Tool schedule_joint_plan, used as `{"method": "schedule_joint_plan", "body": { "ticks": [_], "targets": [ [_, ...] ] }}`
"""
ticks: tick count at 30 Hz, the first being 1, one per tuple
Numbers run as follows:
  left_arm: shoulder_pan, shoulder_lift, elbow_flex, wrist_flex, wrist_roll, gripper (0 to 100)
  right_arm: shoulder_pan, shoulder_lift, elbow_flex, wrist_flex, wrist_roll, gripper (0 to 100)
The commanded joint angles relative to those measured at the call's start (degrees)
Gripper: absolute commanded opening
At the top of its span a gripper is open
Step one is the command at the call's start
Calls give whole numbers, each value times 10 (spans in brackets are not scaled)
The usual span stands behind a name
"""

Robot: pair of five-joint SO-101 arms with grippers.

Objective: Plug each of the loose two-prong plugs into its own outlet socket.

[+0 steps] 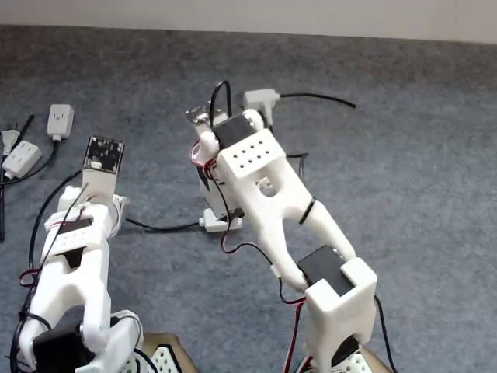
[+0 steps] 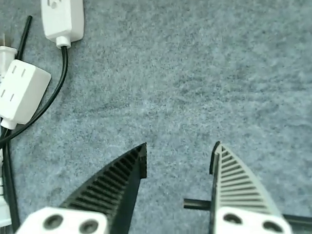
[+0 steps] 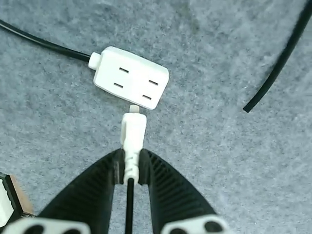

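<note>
1 plug (image 3: 133, 132) pinched in right gripper (image 3: 131, 156), prongs (image 3: 134, 108) unclear at outlet (image 3: 130, 78), left gripper (image 2: 180, 146) partly open

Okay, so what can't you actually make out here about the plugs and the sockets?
1. Right wrist view: whether the white plug, held by the right end effector, has its prongs inside the outlet block; the joint is too small to judge.
2. High view: that same joint, covered by the right arm.
3. Left wrist view: what may be a second plug, cut off by the picture's edge.
</note>
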Motion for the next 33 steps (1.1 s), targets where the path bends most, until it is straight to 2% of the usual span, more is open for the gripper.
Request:
{"method": "schedule_joint_plan", "body": {
  "ticks": [1,6,13,23,33],
  "targets": [
    [-7,-18,-2,-9,0,221,9,-37,-23,-24,-6,6],
    [-8,-19,15,-11,-16,221,14,-36,-22,-49,14,6],
    [-12,-20,41,-99,-13,221,41,-38,36,-82,41,6],
    [-11,-19,25,-99,-12,221,10,-43,52,-83,40,6],
    [-10,-19,26,-101,-12,221,47,-38,58,-82,12,6]
  ]
}}
